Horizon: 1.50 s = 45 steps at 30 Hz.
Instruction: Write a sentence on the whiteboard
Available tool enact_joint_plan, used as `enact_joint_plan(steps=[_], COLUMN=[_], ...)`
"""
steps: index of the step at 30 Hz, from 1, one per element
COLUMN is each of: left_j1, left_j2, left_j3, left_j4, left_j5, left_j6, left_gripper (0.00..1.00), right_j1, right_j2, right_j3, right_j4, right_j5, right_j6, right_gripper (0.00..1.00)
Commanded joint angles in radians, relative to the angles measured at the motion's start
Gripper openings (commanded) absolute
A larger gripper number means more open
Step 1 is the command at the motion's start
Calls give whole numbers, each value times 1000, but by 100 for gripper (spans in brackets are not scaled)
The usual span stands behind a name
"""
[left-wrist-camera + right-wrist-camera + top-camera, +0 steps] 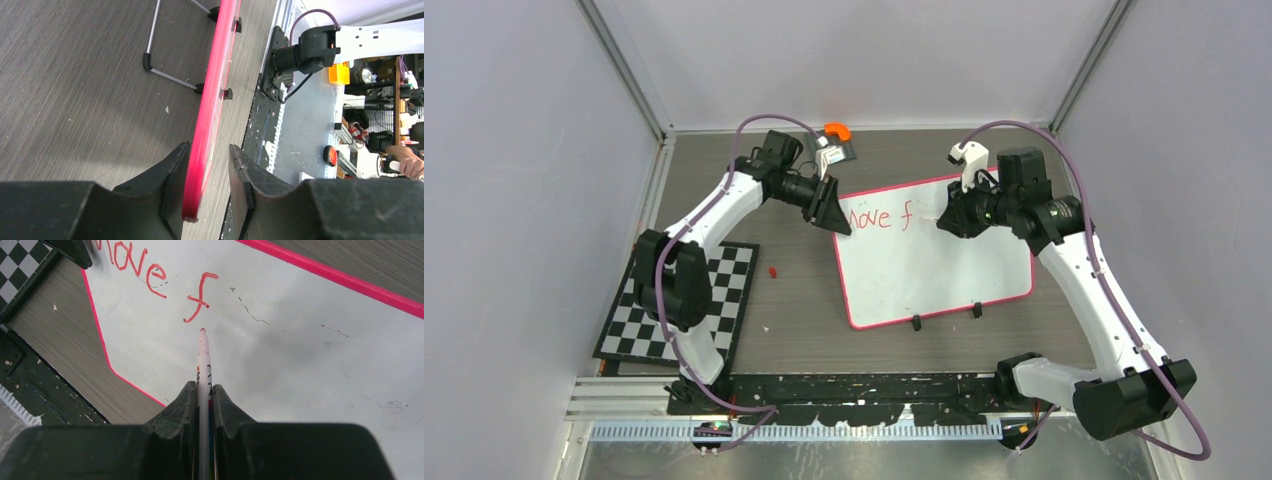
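The whiteboard [934, 265], white with a pink-red rim, lies mid-table. The sentence [879, 217] reads "Move f" in red along its top left, and it also shows in the right wrist view [150, 270]. My left gripper [832, 212] is at the board's top left corner. In the left wrist view its jaws [209, 147] straddle the pink rim [215, 90]: one pad touches it, and a gap shows at the other. My right gripper [946, 216] is shut on a white marker [203, 365]. The marker's red tip sits just right of the "f" on the board [300, 365].
A black-and-white checkerboard mat [679, 305] lies at the left. A small red cap [772, 271] sits between it and the board. An orange piece [837, 131] and a grey plate [846, 152] are behind the board. Two black clips [916, 323] sit on its near edge. A wire stand [150, 55] shows under the board.
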Motion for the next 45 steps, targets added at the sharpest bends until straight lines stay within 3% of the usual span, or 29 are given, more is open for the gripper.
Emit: enact_joint_plan(steps=[1, 22, 45], left_j1=[0, -4, -4], left_j2=[-44, -25, -13], left_j3=[-9, -7, -1], left_j4=[62, 64, 41], left_j5=[37, 23, 20], left_j6=[-19, -25, -2], left_gripper=[35, 0, 0], right_j1=[-5, 7, 38], right_j2=[-22, 40, 75], right_j3=[-4, 22, 13], right_j4=[85, 104, 94], right_j5=[20, 56, 76], right_j6=[8, 2, -17], right_gripper=[0, 0, 0])
